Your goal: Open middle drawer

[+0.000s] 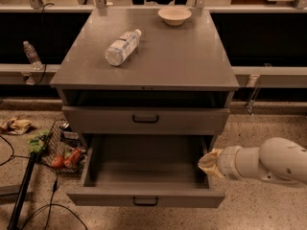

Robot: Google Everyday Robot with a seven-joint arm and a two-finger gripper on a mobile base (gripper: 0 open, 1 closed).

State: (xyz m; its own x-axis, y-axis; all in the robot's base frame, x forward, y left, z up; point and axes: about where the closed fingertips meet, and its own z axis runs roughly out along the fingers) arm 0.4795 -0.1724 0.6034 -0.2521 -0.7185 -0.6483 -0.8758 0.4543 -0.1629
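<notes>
grey metal makes up the desk [168, 61], a cabinet seen from above and in front. the middle drawer [144, 169] is found pulled well out toward the camera, below the upper drawer [196, 121]. its plain grey inside is exposed, and its small black bar handle [145, 201] is seen at the centre of its front. the upper drawer's front, fitted with a similar black handle [145, 119], is set just forward of the desk's top edge, so that a dark gap is shown behind it. the gripper [207, 163] is held at the right side of the middle drawer, at or just over its right wall. whether contact is made cannot be told, nor whether the jaws are apart or together. behind it a white arm [268, 164] is seen extended from the right edge. on the desk top a clear plastic bottle [123, 47] is laid on its side, left of centre, and a pale bowl [174, 15] is stood upright near the back edge, well apart from the bottle. on the speckled floor [259, 133] left of the desk a wire basket [53, 143] with red and orange items is seen, with dark cables [24, 210] near it. a second small bottle [32, 54] is stood upright on a ledge further left.
</notes>
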